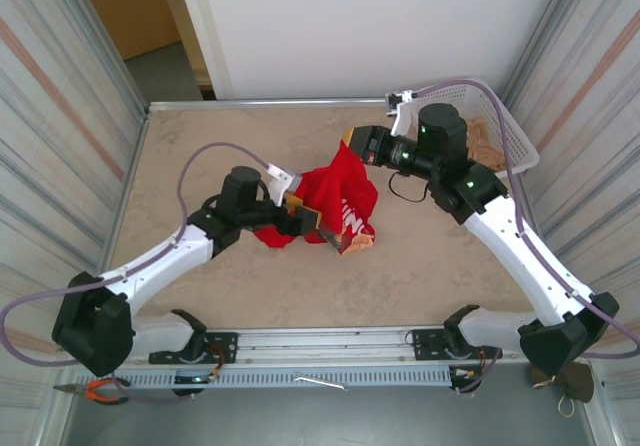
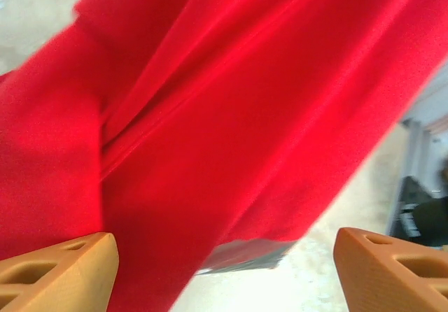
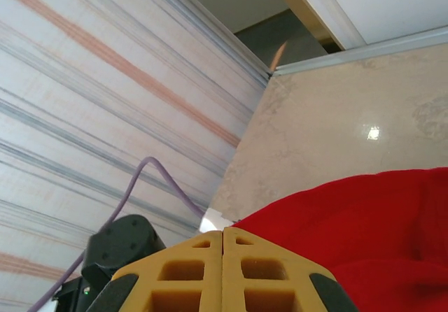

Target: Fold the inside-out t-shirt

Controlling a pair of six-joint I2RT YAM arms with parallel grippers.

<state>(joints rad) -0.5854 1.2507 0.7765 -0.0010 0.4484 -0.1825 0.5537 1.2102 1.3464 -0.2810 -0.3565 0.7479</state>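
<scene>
Inside-out t-shirt (image 1: 335, 198) at table (image 1: 200, 146) centre: seemingly soft, light, limp; hems probably offered best hold; right gripper (image 1: 352, 144) pinched it, left gripper (image 1: 310, 221) stood spread

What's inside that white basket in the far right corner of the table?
A tan-beige cloth lies in the white basket. The right arm reaches across in front, covering much of its inside, so anything else in there cannot be seen.

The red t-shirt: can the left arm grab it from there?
Probably yes: the left gripper stands open, and the red t-shirt hangs right before its fingers, nothing in between.
</scene>
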